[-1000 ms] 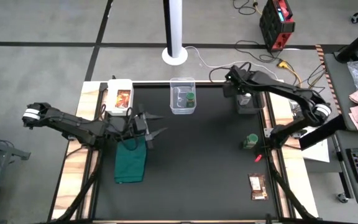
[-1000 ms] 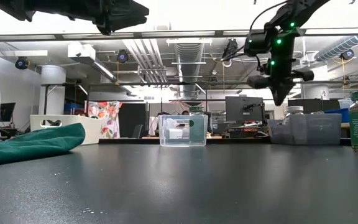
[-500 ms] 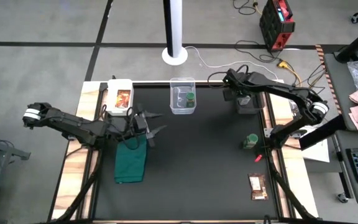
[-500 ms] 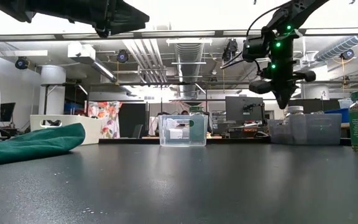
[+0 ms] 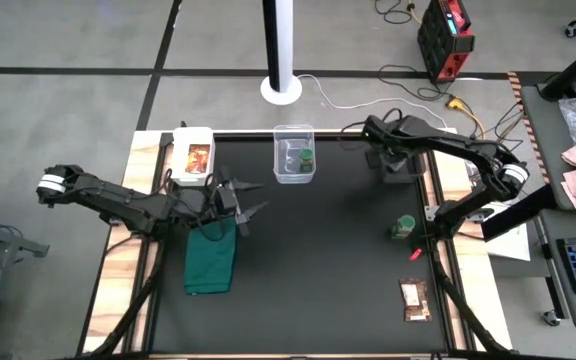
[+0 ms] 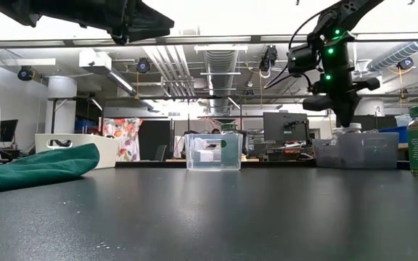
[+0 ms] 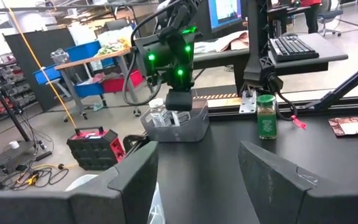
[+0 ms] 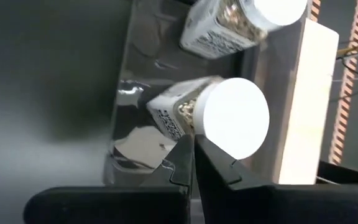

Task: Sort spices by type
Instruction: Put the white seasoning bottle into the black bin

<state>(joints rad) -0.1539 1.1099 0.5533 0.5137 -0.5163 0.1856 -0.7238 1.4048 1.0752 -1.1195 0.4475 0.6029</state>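
My right gripper [image 8: 193, 144] is shut. It hangs over the grey tray [image 6: 354, 151] at the table's far right, where two clear jars with white lids [image 8: 232, 118] [image 8: 278, 9] lie. My left gripper [image 7: 197, 168] is open and holds nothing. It hovers above the dark green cloth [image 5: 210, 258] on the left. One green-lidded jar [image 5: 403, 228] stands upright on the mat near the right edge, and another [image 5: 306, 158] stands in the clear box [image 5: 294, 178]. One orange-brown packet [image 5: 414, 298] lies flat at near right. The other [image 5: 198, 158] lies in a white tray [image 5: 180, 133]. My right gripper's shut fingertips [image 8: 185, 149] point down from above, right beside the rim of the nearer jar's white lid [image 8: 211, 140]. I cannot tell whether they touch it. The jar lies tilted in the tray.
The cloth lies bunched on the mat's left side [image 6: 38, 167]. The clear box stands at the far middle [image 6: 212, 151]. The mat's centre and near left are bare. Wooden strips and frame rails run along both side edges.
My right gripper has moved toward the table's right edge and down, from beside the tray to just above the white-lidded jars. It has stayed shut. My left arm and all the spices have kept still.
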